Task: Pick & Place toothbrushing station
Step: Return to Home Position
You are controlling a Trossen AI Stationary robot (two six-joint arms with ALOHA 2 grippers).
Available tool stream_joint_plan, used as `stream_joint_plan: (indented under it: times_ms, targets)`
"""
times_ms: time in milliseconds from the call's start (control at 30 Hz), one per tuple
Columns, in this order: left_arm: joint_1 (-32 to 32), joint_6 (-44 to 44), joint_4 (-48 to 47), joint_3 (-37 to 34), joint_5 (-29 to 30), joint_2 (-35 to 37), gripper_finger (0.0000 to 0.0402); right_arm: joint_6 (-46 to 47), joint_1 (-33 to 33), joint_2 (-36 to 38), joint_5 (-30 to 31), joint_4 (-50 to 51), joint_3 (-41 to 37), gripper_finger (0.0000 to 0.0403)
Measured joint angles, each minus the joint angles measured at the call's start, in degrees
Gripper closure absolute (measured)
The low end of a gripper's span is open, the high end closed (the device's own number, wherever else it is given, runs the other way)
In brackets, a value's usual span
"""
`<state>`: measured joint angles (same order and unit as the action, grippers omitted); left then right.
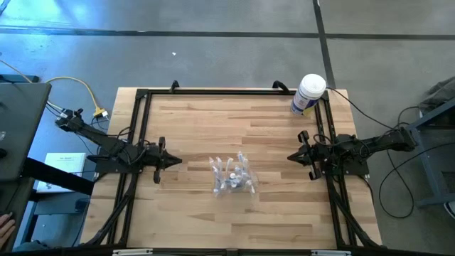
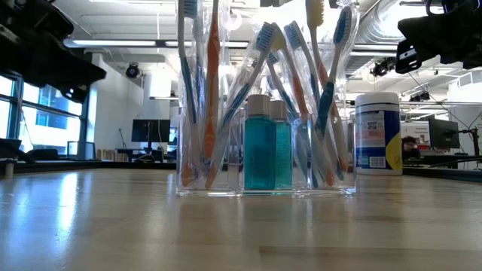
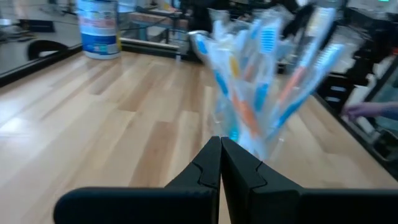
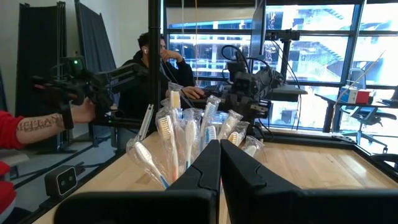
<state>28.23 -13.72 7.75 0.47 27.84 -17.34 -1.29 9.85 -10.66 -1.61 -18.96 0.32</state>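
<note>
The toothbrushing station (image 1: 232, 176) is a clear plastic holder standing on its flat base in the middle of the wooden table. It holds several wrapped toothbrushes and two small teal bottles (image 2: 265, 143). The left wrist view shows it blurred, as the station (image 3: 261, 93); the right wrist view shows its brushes (image 4: 186, 143). My left gripper (image 1: 178, 161) hovers shut at the table's left side, pointing toward the station and well short of it. My right gripper (image 1: 291, 156) hovers shut at the right side, also apart from it.
A white cylindrical tub with a blue label (image 1: 308, 94) stands at the table's far right corner. A black metal frame (image 1: 142, 96) runs round the table's edges. People sit and stand beyond the table in the right wrist view.
</note>
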Motion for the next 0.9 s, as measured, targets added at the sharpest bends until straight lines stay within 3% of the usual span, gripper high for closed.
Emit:
stream_joint_plan:
  times_ms: [500, 900]
  targets:
    - [-13.2, 0.0, 0.0, 0.0, 0.1, 0.0, 0.0399, 0.0, 0.0, 0.0, 0.0, 0.0, 0.0, 0.0401]
    - [-16.8, 0.0, 0.0, 0.0, 0.1, 0.0, 0.0399, 0.0, 0.0, 0.0, 0.0, 0.0, 0.0, 0.0401]
